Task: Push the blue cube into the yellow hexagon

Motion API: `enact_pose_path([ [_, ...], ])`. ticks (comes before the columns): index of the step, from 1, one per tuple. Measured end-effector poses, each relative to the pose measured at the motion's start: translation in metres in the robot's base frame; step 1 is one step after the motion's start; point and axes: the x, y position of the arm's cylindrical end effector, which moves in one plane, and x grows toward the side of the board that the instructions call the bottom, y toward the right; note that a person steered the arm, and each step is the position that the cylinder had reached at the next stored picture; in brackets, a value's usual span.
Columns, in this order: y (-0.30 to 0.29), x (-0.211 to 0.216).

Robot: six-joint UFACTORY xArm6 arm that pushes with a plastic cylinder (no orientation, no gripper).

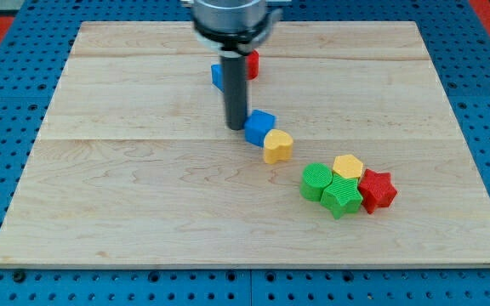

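The blue cube (260, 127) sits near the middle of the wooden board (143, 195). My tip (236, 127) is just to its left, touching or almost touching it. A yellow heart-shaped block (277, 146) touches the cube at its lower right. The yellow hexagon (348, 166) lies further to the lower right, in a cluster with other blocks, well apart from the cube.
A green round block (316, 181), a green star (342, 196) and a red star (377, 189) crowd around the yellow hexagon. Behind the rod, a second blue block (218, 76) and a red block (252, 63) sit near the view's top.
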Motion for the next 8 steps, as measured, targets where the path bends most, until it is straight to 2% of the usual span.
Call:
enact_pose_path([
  [2, 0.027, 0.006],
  [3, 0.052, 0.028],
  [4, 0.051, 0.028],
  [6, 0.101, 0.011],
  [7, 0.102, 0.041],
  [8, 0.106, 0.009],
])
